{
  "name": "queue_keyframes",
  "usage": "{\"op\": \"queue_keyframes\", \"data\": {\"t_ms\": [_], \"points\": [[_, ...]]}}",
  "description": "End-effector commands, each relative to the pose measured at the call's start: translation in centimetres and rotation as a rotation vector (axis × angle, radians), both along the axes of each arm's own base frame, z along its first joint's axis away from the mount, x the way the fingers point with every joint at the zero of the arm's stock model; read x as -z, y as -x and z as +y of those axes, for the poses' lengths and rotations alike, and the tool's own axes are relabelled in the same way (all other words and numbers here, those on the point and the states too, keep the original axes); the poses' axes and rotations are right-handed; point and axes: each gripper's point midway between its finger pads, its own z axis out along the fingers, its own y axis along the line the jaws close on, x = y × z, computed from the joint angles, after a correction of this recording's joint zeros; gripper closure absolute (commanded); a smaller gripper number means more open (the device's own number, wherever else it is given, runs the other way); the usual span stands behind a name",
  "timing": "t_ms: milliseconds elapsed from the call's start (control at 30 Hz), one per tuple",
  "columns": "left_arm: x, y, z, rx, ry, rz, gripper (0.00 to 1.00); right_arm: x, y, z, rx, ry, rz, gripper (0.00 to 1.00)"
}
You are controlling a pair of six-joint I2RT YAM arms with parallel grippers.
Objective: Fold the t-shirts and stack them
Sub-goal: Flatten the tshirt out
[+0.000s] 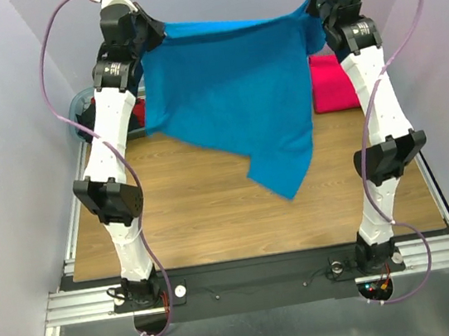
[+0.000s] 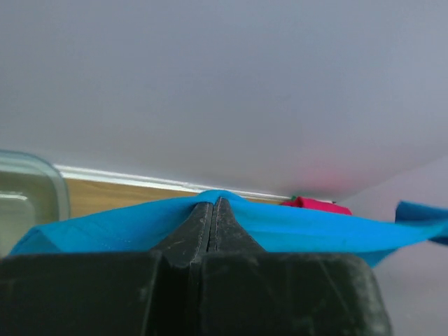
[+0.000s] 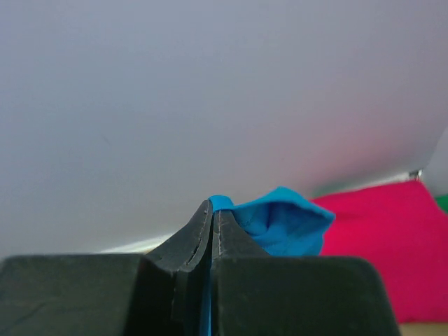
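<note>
Jaws, left: your left gripper (image 2: 213,203) is clenched on the top edge of the turquoise-blue t-shirt (image 1: 235,91); in the left wrist view the cloth wraps over both closed tips.
Jaws, right: your right gripper (image 3: 212,206) is pinched tight on the other upper corner, with a puff of blue cloth bulging just right of the tips.
Shirt position: it hangs in the air between your two arms, high over the far side of the table (image 1: 215,219).
Long axis: the held edge runs left to right, nearly level with a slight sag. The body drops from it toward you, unevenly — the lowest tip hangs on the right half, nearer your right arm.
Shirt relative to jaws: below and inward of each gripper.
Table contact: you cannot tell from overhead whether the lowest tip touches the wood.
Neighbours: the magenta-pink t-shirt (image 1: 334,86) lies at the far right, partly behind the hanging cloth. A sliver of the red t-shirt (image 1: 140,111) and the plastic tub (image 1: 81,113) sit beside your left arm.
Next move, as a judgement: laying it flat likely turns on lowering both grippers together with that edge taut — the bare wood lies on your side of it.
</note>
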Motion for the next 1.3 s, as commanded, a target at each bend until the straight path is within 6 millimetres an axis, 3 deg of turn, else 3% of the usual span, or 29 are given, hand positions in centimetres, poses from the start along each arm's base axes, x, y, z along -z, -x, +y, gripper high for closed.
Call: {"op": "queue_keyframes", "data": {"t_ms": [0, 33, 133, 167, 200, 233, 267, 300, 333, 367, 400, 433, 467, 500, 533, 567, 633, 667, 733, 800, 833, 867, 900, 933, 967, 1000, 1033, 1167, 1267], "points": [[-17.7, 8.7, 0.7, 0.086, 0.066, -0.483, 1.00, -17.3, 8.4, -0.4, -0.070, -0.039, -0.479, 1.00], [-18.3, 9.4, 1.1, 0.074, 0.063, -0.497, 1.00, -17.7, 9.1, -0.5, -0.073, -0.030, -0.491, 1.00], [-17.3, 9.8, 1.6, 0.049, 0.042, -0.469, 1.00, -16.7, 10.2, -1.1, -0.054, 0.005, -0.459, 1.00], [-14.3, 8.6, 1.3, 0.053, 0.019, -0.403, 1.00, -16.4, 10.4, -1.8, -0.024, 0.022, -0.445, 1.00], [-14.1, 9.4, 1.2, 0.071, 0.014, -0.404, 1.00, -15.3, 10.9, -1.9, -0.023, 0.040, -0.413, 1.00], [-12.5, 9.2, 1.1, 0.076, 0.008, -0.369, 1.00, -14.6, 11.1, -1.8, -0.031, 0.067, -0.393, 1.00], [-7.3, 7.7, 0.5, 0.094, -0.017, -0.260, 1.00, -13.6, 11.5, -1.8, -0.040, 0.078, -0.369, 1.00], [-5.0, 7.6, 0.5, 0.094, -0.024, -0.218, 1.00, -12.6, 11.9, -1.6, -0.061, 0.087, -0.345, 1.00], [-4.3, 8.4, 0.6, 0.093, -0.007, -0.218, 1.00, -9.5, 12.8, -1.2, -0.099, 0.109, -0.279, 1.00], [2.4, 7.9, 0.2, 0.107, -0.024, -0.084, 1.00, -8.0, 13.5, -1.2, -0.107, 0.104, -0.249, 1.00], [4.2, 8.2, 0.1, 0.112, -0.004, -0.063, 1.00, -6.3, 14.1, -1.2, -0.111, 0.093, -0.219, 1.00], [5.5, 9.4, 0.0, 0.124, 0.006, -0.043, 1.00, -2.2, 15.7, -1.2, -0.132, 0.087, -0.145, 1.00], [12.4, 10.2, -0.1, 0.126, 0.002, 0.097, 1.00, -0.2, 16.5, -1.4, -0.127, 0.057, -0.114, 1.00], [14.5, 11.1, -0.2, 0.127, 0.019, 0.128, 1.00, 2.5, 17.6, -1.6, -0.117, 0.016, -0.073, 1.00], [15.6, 12.8, -0.4, 0.133, 0.053, 0.146, 1.00, 8.8, 18.2, -1.1, -0.143, -0.011, 0.044, 1.00], [21.5, 15.0, -1.3, 0.152, 0.045, 0.253, 1.00, 9.8, 20.8, -0.9, -0.159, -0.094, 0.039, 0.99], [24.5, 18.2, -2.0, 0.171, 0.049, 0.311, 1.00, 14.6, 23.0, 0.0, -0.197, -0.187, 0.137, 0.97], [28.7, 20.8, -2.4, 0.174, 0.037, 0.411, 1.00, 20.0, 25.3, 0.0, -0.176, -0.264, 0.252, 0.94], [30.7, 23.2, -2.1, 0.167, 0.018, 0.450, 1.00, 25.0, 27.4, 0.3, -0.166, -0.320, 0.377, 0.93], [34.7, 25.5, 0.3, 0.067, -0.029, 0.575, 0.85, 31.2, 30.6, 1.1, -0.192, -0.343, 0.586, 0.82], [35.4, 26.3, 1.0, 0.043, -0.040, 0.601, 0.68, 32.9, 31.8, 1.2, -0.189, -0.349, 0.658, 0.76], [37.1, 27.7, 2.2, -0.014, -0.057, 0.677, 0.35, 35.4, 33.9, 1.0, -0.152, -0.374, 0.773, 0.54], [37.6, 28.2, 2.6, -0.029, -0.061, 0.698, 0.25, 35.8, 34.3, 1.1, -0.134, -0.398, 0.807, 0.43], [37.3, 28.7, 2.8, -0.032, -0.054, 0.697, 0.23, 35.7, 34.9, 1.9, -0.179, -0.423, 0.835, 0.38], [37.1, 29.0, 3.1, -0.046, -0.047, 0.701, 0.15, 35.5, 35.5, 2.9, -0.204, -0.480, 0.864, 0.25], [37.1, 29.5, 3.6, -0.076, -0.042, 0.720, 0.12, 35.0, 35.5, 3.1, -0.201, -0.506, 0.860, 0.18], [35.9, 29.5, 3.8, -0.081, -0.027, 0.687, 0.11, 33.7, 35.4, 3.5, -0.222, -0.529, 0.829, 0.00], [31.6, 29.6, 4.9, -0.128, -0.001, 0.613, 0.09, 30.3, 34.5, 2.3, -0.199, -0.478, 0.730, 0.00], [29.9, 29.4, 5.4, -0.146, 0.003, 0.567, 0.06, 28.5, 33.5, 1.8, -0.199, -0.422, 0.688, 0.00]]}}
